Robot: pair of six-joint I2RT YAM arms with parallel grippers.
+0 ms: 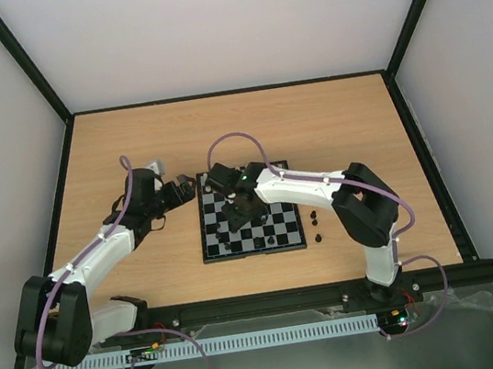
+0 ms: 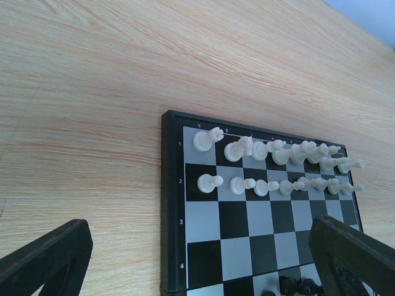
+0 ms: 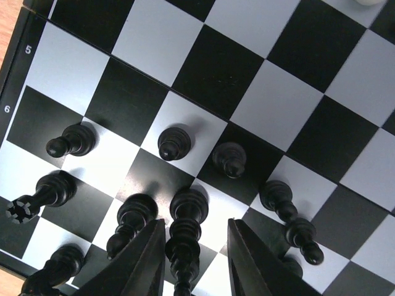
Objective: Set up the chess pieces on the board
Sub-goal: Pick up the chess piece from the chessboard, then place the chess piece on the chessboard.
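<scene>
**Right pincer straddled a tall black piece, left pincer hung wide open**

The small chequered board (image 3: 203, 68), black and pale grey squares inside a thin black border, lay directly under the right pincer (image 3: 195, 237). Its two dark fingers (image 3: 142, 265) stood apart, one either side of a tall glossy black turned piece (image 3: 186, 216). A sliver of gap showed on one side, so it was released, not clamped. Just ahead of the fingertips sat little glossy black pawns (image 3: 174, 143) in a ragged line. Off to one side stood a black rook (image 3: 43, 194) with a notched crown, and more black pieces crowded close around the fingers. Beyond the pawns, bare squares.

The left pincer (image 2: 200, 246) had its jaws flung wide and hovered at the board's edge, partly over the pale wooden table (image 2: 80, 111). Ahead of it the cream-white pieces (image 2: 210, 182) filled the two rows marked 1 and 2. From above, three small black pieces (image 1: 314, 220) lay on the wood just off the board, back beside the right pincer's arm.
</scene>
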